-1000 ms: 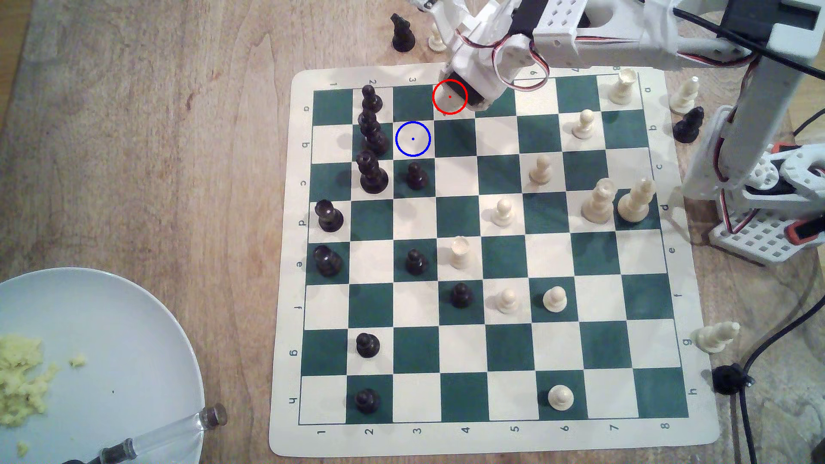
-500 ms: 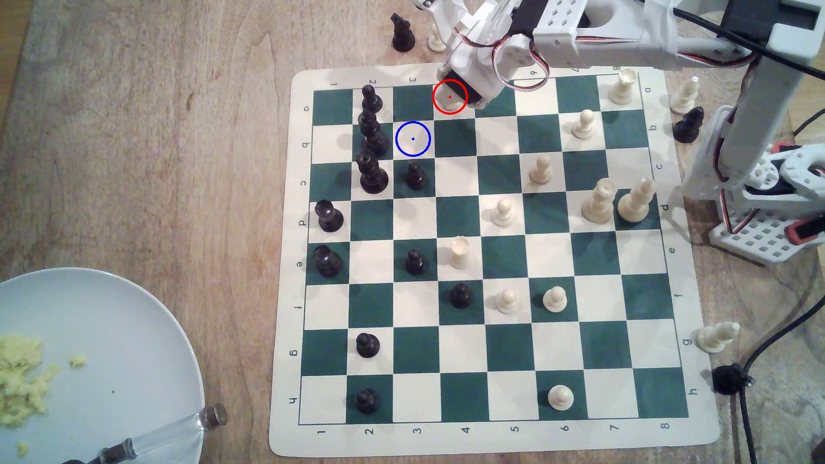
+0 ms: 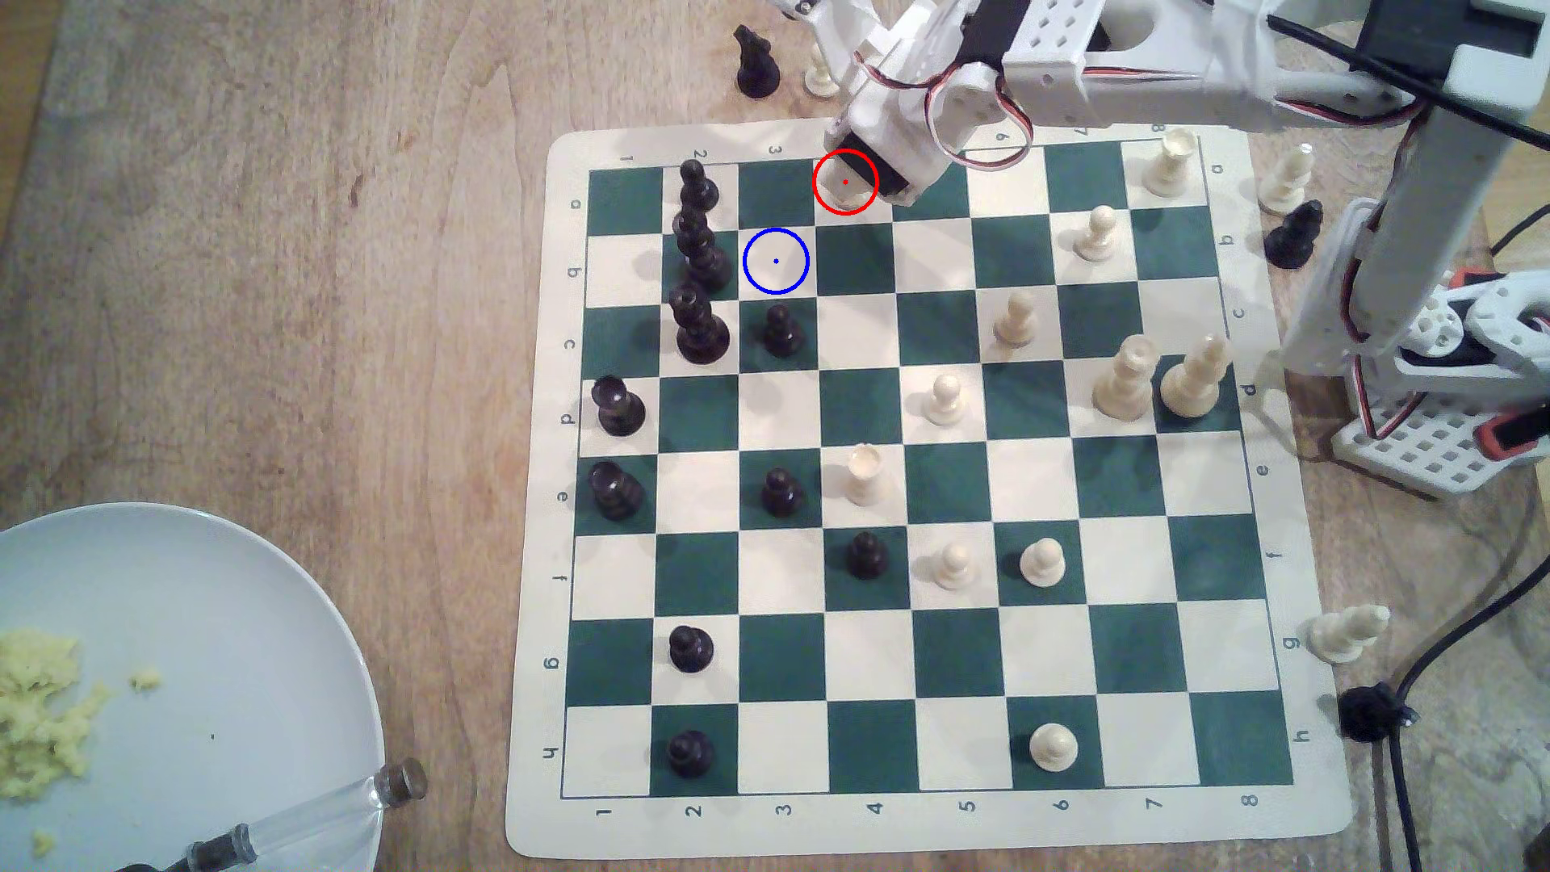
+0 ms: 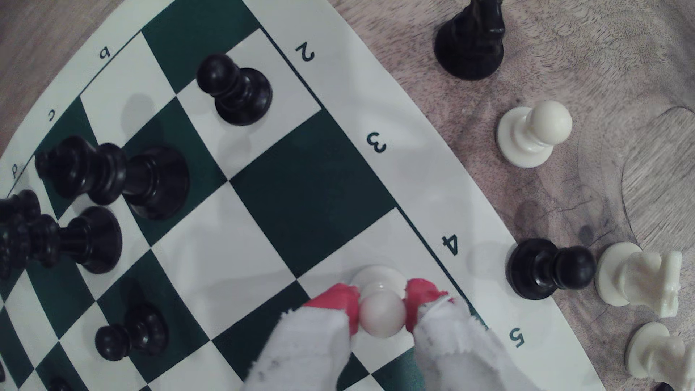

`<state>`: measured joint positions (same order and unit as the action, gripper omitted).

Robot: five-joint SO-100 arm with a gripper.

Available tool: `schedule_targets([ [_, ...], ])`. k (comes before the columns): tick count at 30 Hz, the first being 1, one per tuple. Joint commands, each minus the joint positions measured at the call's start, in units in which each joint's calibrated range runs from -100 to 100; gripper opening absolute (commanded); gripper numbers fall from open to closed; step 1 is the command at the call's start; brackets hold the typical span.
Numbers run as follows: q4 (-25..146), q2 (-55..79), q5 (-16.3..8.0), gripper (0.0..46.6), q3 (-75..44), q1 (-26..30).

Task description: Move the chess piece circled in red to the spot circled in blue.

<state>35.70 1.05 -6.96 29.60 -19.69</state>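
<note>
A worn wooden table (image 3: 293, 251) is seen from above, with a green-and-cream chess mat (image 3: 923, 826) laid on it and a pale plate (image 3: 210, 629) at the exterior view's lower left. The white arm (image 3: 1174, 67) is stretched over the mat's far edge. Compared with a second ago, when the claw was open wider over the red-ringed square, a cream pawn is now gripped there and has been held in place for the last half second. In the wrist view the gripper (image 4: 381, 310) is clamped on the ball head of the cream pawn (image 4: 380, 314), red pads (image 4: 340, 300) pressed to either side, its base apparently on the square. The grasp is judged complete; a lift toward the blue-ringed square (image 3: 776, 261), diagonally adjacent and unoccupied, is expected.
</note>
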Motion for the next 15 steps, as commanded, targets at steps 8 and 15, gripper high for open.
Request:
schedule_targets([
  [8,4.60,-11.74,0.73,0.5,-9.38,0.72],
  [15,2.96,-9.79,1.07,0.7,-10.01,5.34],
])
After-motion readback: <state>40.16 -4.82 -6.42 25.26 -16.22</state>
